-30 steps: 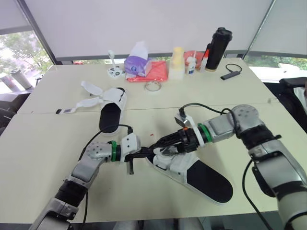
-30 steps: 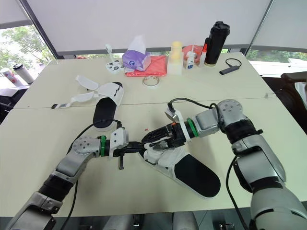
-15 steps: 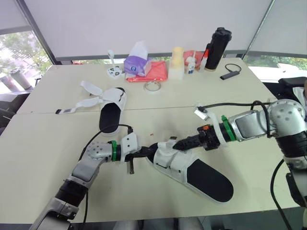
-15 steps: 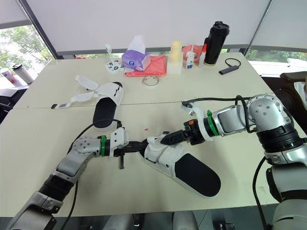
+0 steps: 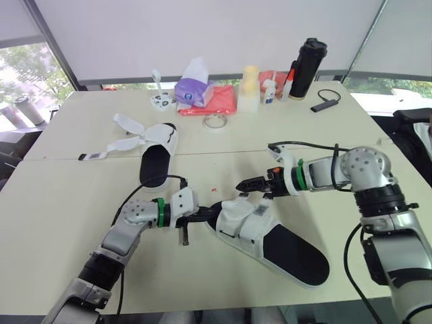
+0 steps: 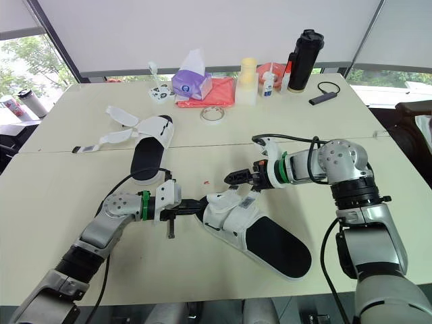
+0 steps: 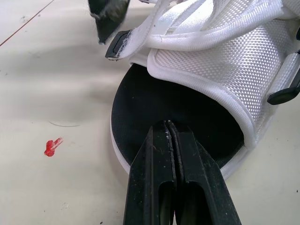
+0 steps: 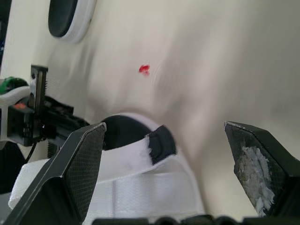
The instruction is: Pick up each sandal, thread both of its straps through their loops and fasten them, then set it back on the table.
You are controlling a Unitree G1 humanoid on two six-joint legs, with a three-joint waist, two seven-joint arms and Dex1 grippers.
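The right gripper (image 5: 244,185) has let go of the strap (image 5: 233,206) and lifted away, fingers spread. The left gripper (image 7: 168,124) stays shut on nothing, resting at the near sandal's (image 5: 270,236) toe (probably steadying it) on the bench (image 5: 54,223); fastening looks unfinished.

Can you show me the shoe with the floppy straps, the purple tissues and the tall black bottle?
sandal with loose straps (image 5: 154,165), left eye view, its black footbed.
purple tissue pack (image 5: 192,93), left eye view, its purple front.
black bottle (image 5: 305,73), left eye view, middle of its body.
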